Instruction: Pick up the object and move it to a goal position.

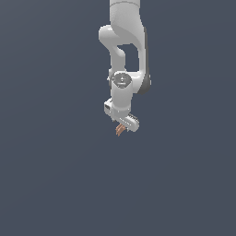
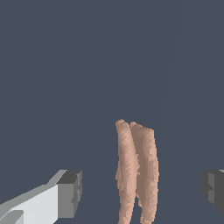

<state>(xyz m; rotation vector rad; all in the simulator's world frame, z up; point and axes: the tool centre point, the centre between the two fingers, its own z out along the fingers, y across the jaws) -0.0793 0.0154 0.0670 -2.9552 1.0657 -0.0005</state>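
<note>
1. In the wrist view, the claw (image 2: 142, 186) is seen spread open: one dark finger pad (image 2: 70, 192) stands on one side of the picture and the other at the opposite edge, with a clear gap on each side of what lies between them.
2. The object (image 2: 136, 173), an elongated orange-brown piece with a ridged, lumpy skin, is seen between the two pads, touched by neither. It runs lengthwise away from the camera, and its near end is cut off by the picture's edge.
3. In the exterior view, the object (image 1: 120, 129) shows only as a small orange tip just under the white claw (image 1: 123, 125), on the plain dark surface (image 1: 55, 184). Whether it rests flat there cannot be told from that view.
4. The step in hand is judged to be the closing of the grasp, the pick-up not yet being made.
5. The object appears roughly centred between the pads, so no sideways correction seems needed before closing.
6. The fingers should be closed slowly across the narrow width, the ridged skin being likely to give some grip.
7. A lift should be begun only once both pads are seated.
8. No goal marker is visible in either view.
</note>
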